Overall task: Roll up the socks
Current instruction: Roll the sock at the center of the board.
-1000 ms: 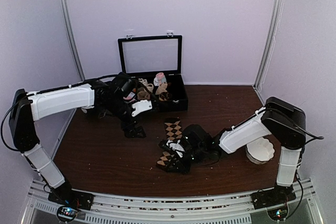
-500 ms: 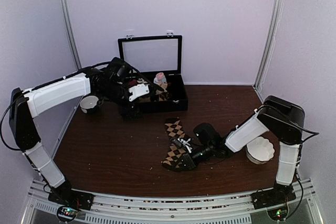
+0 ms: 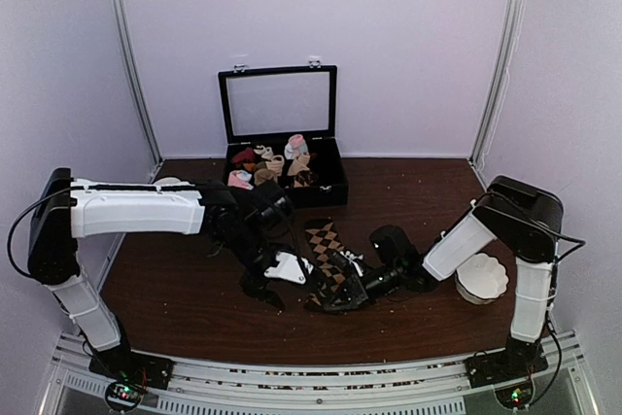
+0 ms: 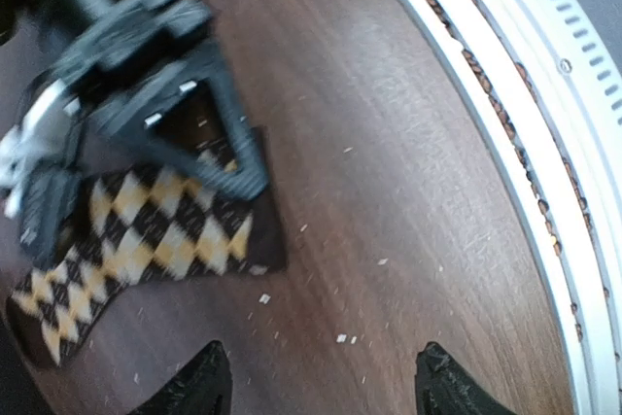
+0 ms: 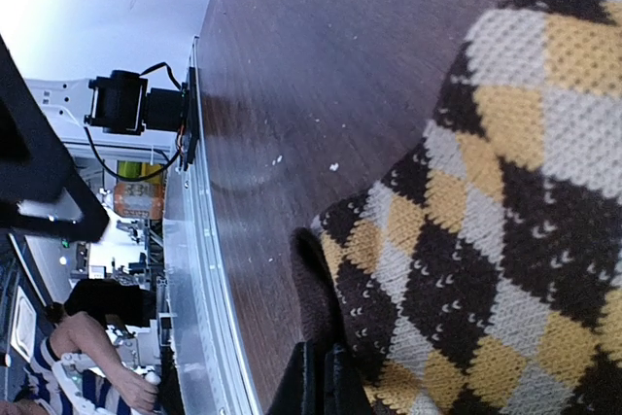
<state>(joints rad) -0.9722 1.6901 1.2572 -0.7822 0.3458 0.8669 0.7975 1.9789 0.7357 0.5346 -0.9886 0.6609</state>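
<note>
Lying flat, socks (image 3: 324, 238) run near-to-far; right end effector (image 3: 342, 294) pinches near end; left end effector (image 4: 321, 388) apart.

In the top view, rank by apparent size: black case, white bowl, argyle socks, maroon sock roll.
1. Black case.
2. White bowl and argyle socks: unsure, the socks are partly covered.
3. Maroon sock roll.

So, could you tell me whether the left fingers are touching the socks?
No, the left fingers stand over bare table, apart from the socks.
</note>
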